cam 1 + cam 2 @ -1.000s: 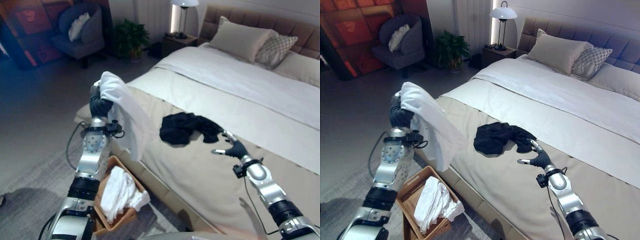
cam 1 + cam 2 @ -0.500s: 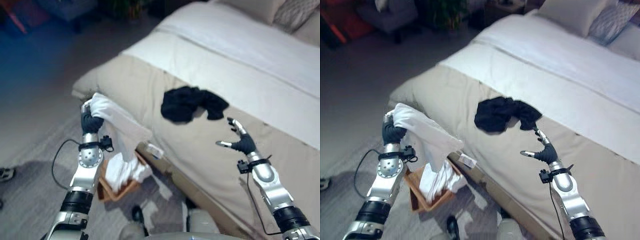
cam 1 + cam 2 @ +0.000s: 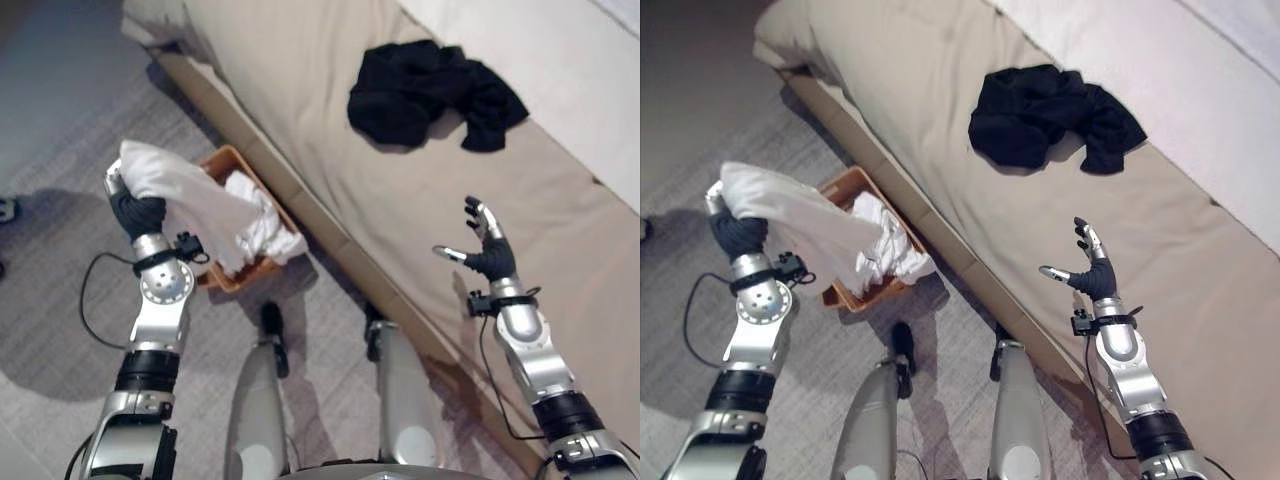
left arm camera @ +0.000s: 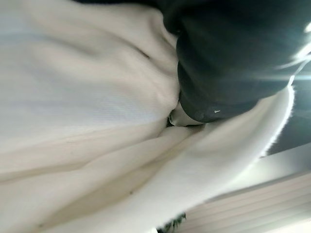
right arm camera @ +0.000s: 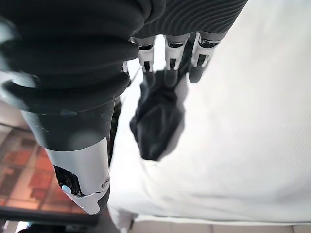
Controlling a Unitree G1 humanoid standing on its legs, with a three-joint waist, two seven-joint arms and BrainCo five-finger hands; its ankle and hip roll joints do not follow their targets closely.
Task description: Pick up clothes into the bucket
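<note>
Left hand (image 3: 137, 213) raised beside the bed (image 3: 300, 110), fingers curled round a white garment (image 3: 190, 200); cloth draped over the hand and trailing down into the basket (image 3: 215, 165). Basket on the floor (image 3: 60, 120), tight against the bed's side, already holding more white clothes (image 3: 885, 245). Left wrist view: white cloth bunched against the dark ribbed cover, fingers themselves buried in fabric, so grip readable from the head views alone. Right hand (image 3: 1092, 275) held above the beige bedcover, palm inward, fingers spread and straight, thumb out to the side, holding nothing. Black garment (image 3: 430, 90) crumpled on the bed, well apart from the right hand, further up the mattress. Right wrist view: straight fingers (image 5: 170, 53) in a row pointing at that black heap (image 5: 155, 119), white bedding around it. Head views add the basket and floor, hidden from both wrist views.
</note>
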